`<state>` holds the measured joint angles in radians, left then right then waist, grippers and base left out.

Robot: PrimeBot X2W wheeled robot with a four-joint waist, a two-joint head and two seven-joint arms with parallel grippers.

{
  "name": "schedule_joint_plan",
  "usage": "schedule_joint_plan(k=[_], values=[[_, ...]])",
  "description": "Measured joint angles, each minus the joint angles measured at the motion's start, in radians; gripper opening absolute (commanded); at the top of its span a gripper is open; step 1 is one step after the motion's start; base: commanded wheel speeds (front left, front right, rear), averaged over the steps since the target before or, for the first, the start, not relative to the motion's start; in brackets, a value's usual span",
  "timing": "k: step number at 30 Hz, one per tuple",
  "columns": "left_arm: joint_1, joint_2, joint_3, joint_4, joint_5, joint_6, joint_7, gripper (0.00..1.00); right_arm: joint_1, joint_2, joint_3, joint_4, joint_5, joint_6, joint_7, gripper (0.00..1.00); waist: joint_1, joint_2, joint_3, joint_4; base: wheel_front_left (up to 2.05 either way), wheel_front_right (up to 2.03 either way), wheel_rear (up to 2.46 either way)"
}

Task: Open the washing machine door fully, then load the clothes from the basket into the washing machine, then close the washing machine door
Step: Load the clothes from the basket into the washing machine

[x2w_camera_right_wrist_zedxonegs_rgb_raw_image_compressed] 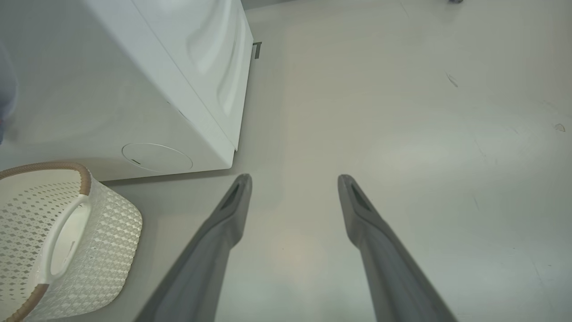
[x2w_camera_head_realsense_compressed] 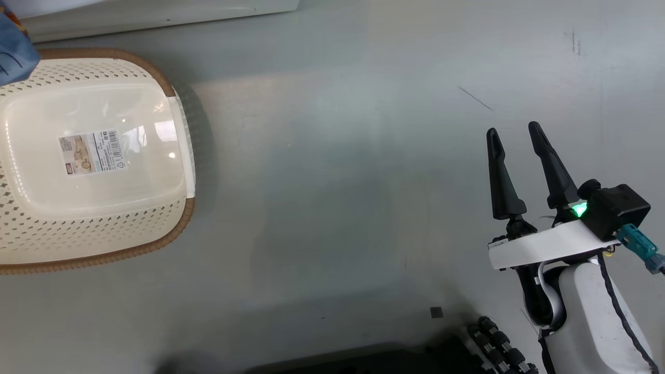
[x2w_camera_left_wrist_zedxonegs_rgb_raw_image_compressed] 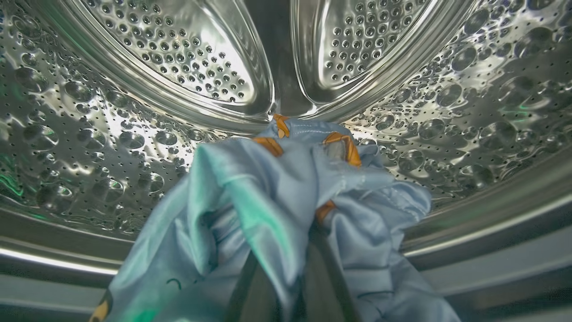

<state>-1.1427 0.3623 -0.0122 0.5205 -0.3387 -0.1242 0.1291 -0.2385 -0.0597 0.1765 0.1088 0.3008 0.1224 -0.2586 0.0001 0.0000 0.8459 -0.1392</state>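
The left gripper [x2w_camera_left_wrist_zedxonegs_rgb_raw_image_compressed: 304, 264] was positioned inside the steel perforated drum [x2w_camera_left_wrist_zedxonegs_rgb_raw_image_compressed: 111, 134] of the washing machine [x2w_camera_right_wrist_zedxonegs_rgb_raw_image_compressed: 147, 89]. Its two dark fingers [x2w_camera_left_wrist_zedxonegs_rgb_raw_image_compressed: 250, 290] rose from the bottom edge of the left wrist view, closed together and clamped on the light blue garment [x2w_camera_left_wrist_zedxonegs_rgb_raw_image_compressed: 268, 197]. The garment was bunched over and around the fingers and covered their tips. Folds hung down on both sides of the fingers, and the orange print showed at the top of the bundle. The far end of the garment lay against the drum wall, at the seam between two raised paddles. The right gripper [x2w_camera_head_realsense_compressed: 513, 130] hung above the grey floor [x2w_camera_head_realsense_compressed: 337, 182], well apart from the basket [x2w_camera_head_realsense_compressed: 93, 234]. Its fingers [x2w_camera_right_wrist_zedxonegs_rgb_raw_image_compressed: 223, 232] were spread wide, with bare floor between them and nothing held. The basket stood on the floor just in front of the machine's lower front panel, near the machine's front corner. Its brown woven-look rim faced upward, and the label sticker [x2w_camera_head_realsense_compressed: 93, 151] was exposed on its bare bottom. In the right wrist view, the basket [x2w_camera_right_wrist_zedxonegs_rgb_raw_image_compressed: 107, 232] lay to the left of the fingers, and one white side handle faced the camera. A round cover [x2w_camera_right_wrist_zedxonegs_rgb_raw_image_compressed: 156, 156] was set in the lower front panel above the basket. A fold of blue fabric [x2w_camera_head_realsense_compressed: 15, 52] overlapped the far rim of the basket at the upper left corner of the head view.
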Motion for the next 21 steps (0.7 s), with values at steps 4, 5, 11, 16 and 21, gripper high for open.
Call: schedule_joint_plan(k=[4, 5, 11, 16, 21], values=[[-0.028, -0.002, -0.010, 0.024, 0.003, 0.000, -0.027, 0.00, 0.002, 0.001, 0.006, 0.004, 0.000, 0.000, 0.000, 1.00, 0.0000, 0.0000, 0.014, 0.004, 0.00, 0.00, 0.00], [-0.034, -0.002, -0.015, 0.023, 0.003, 0.000, -0.034, 0.00, 0.002, 0.001, 0.006, 0.003, 0.000, 0.000, 0.000, 1.00, 0.0000, 0.0000, 0.016, 0.005, 0.00, 0.00, 0.00], [-0.106, 0.000, -0.029, 0.011, 0.046, 0.000, -0.146, 0.00, 0.001, 0.001, 0.013, 0.000, 0.000, 0.000, 0.000, 1.00, 0.0000, 0.0000, 0.031, 0.010, 0.00, 0.00, 0.00], [-0.171, 0.012, -0.047, -0.038, 0.100, 0.000, -0.298, 0.00, 0.001, 0.003, 0.017, 0.001, 0.001, 0.000, 0.000, 1.00, -0.0001, 0.0000, 0.041, 0.008, 0.00, 0.00, 0.00], [-0.229, 0.030, -0.075, -0.079, 0.151, 0.000, -0.428, 0.00, 0.001, 0.003, 0.017, 0.001, 0.007, 0.000, 0.000, 1.00, -0.0001, 0.0000, 0.051, 0.003, 0.00, 0.00, 0.00]])
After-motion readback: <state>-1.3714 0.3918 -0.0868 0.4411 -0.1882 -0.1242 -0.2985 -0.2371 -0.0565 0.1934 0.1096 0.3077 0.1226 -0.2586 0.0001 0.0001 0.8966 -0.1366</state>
